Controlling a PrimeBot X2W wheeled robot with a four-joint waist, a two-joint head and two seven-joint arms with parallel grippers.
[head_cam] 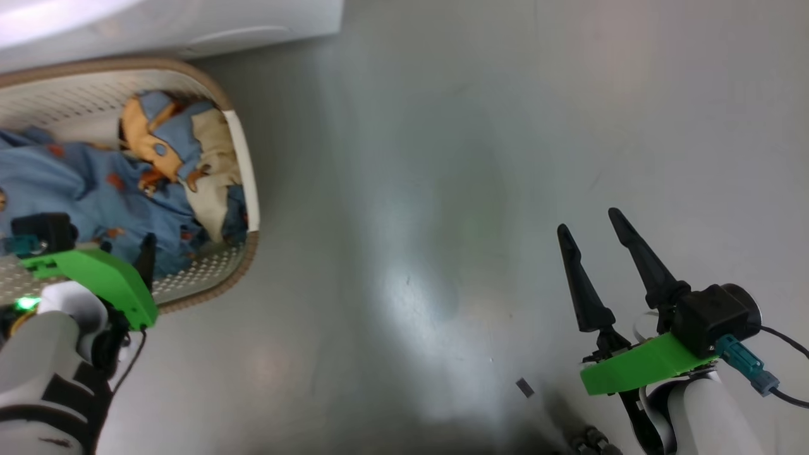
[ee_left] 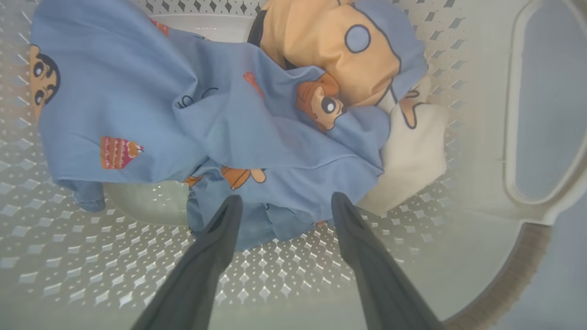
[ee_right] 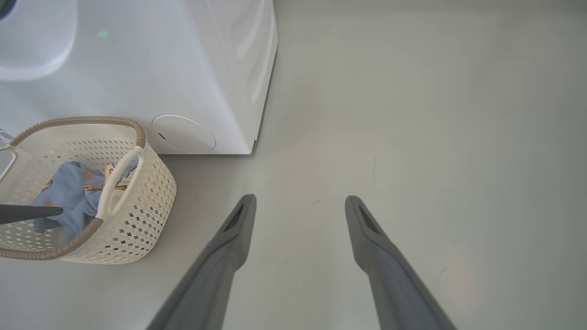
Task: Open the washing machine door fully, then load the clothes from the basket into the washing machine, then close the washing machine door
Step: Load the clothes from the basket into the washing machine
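Note:
The basket [head_cam: 243, 158] stands on the floor against the white washing machine [head_cam: 170, 25], with the light blue and cream clothes [head_cam: 126, 183] heaped inside. My left gripper [ee_left: 286, 198] hangs open inside the basket [ee_left: 46, 256], fingertips just above the blue clothes [ee_left: 257, 137] and nothing between them. One of its fingers [head_cam: 148, 253] shows over the basket's near rim. My right gripper [head_cam: 589, 222] is open and empty over bare floor, well right of the basket [ee_right: 137, 215]. The washing machine door is out of view.
The washing machine [ee_right: 183, 68] has a round cover [ee_right: 183, 134] low on its front, right behind the basket. Grey floor [head_cam: 442, 189] stretches to the right of both. A small dark scrap [head_cam: 524, 387] lies on the floor near my right arm.

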